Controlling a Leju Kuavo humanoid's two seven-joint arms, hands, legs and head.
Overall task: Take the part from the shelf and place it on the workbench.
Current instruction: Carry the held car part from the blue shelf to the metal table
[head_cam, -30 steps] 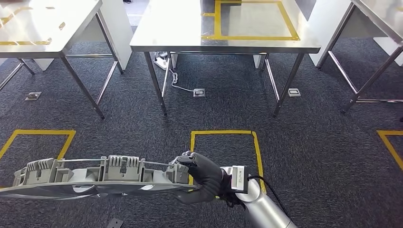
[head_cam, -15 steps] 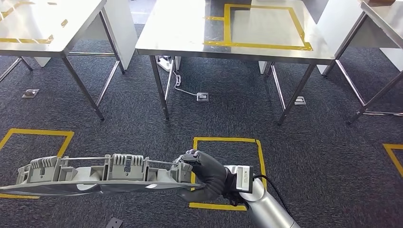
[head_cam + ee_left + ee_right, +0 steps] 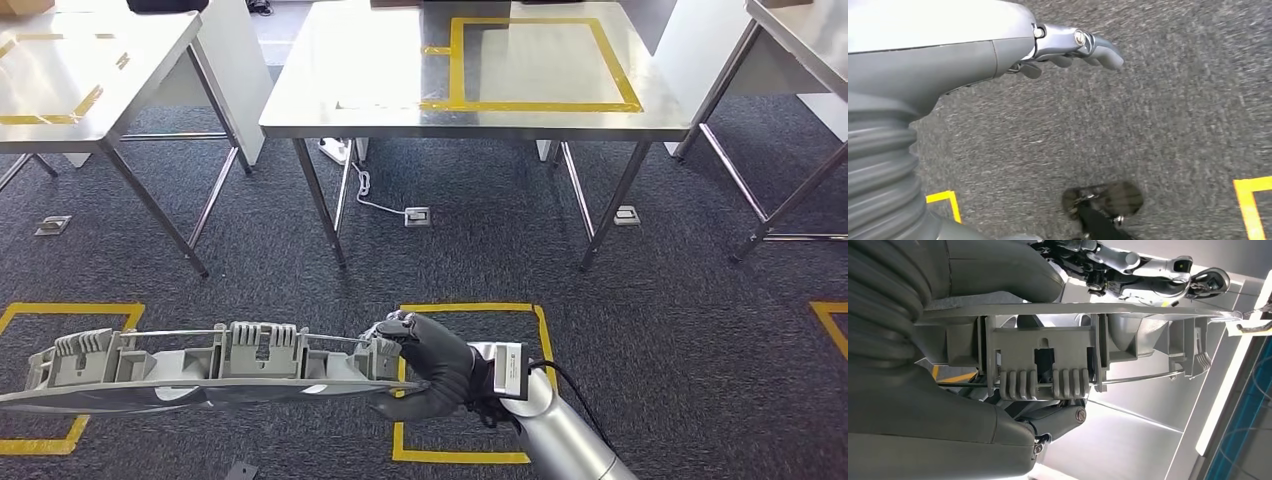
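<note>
A long grey plastic part (image 3: 200, 368) with ribbed clip blocks hangs level above the carpet, low in the head view. My right hand (image 3: 425, 368) grips its right end, and the part stretches away to the left. Seen close in the right wrist view, the part (image 3: 1048, 360) lies between my thumb and fingers. The steel workbench (image 3: 380, 70) with a yellow taped rectangle stands ahead, past a stretch of floor. My left hand (image 3: 1068, 47) hangs over the carpet, holding nothing, fingers slightly curled.
A second steel table (image 3: 90, 60) stands at the left and another table's legs (image 3: 780, 170) at the right. Yellow taped squares (image 3: 470, 380) mark the dark carpet. A white cable and floor sockets (image 3: 417, 215) lie under the middle bench.
The whole view has shifted: the workbench now shows more of its top and sits slightly left. My right hand keeps the same hold on the part.
</note>
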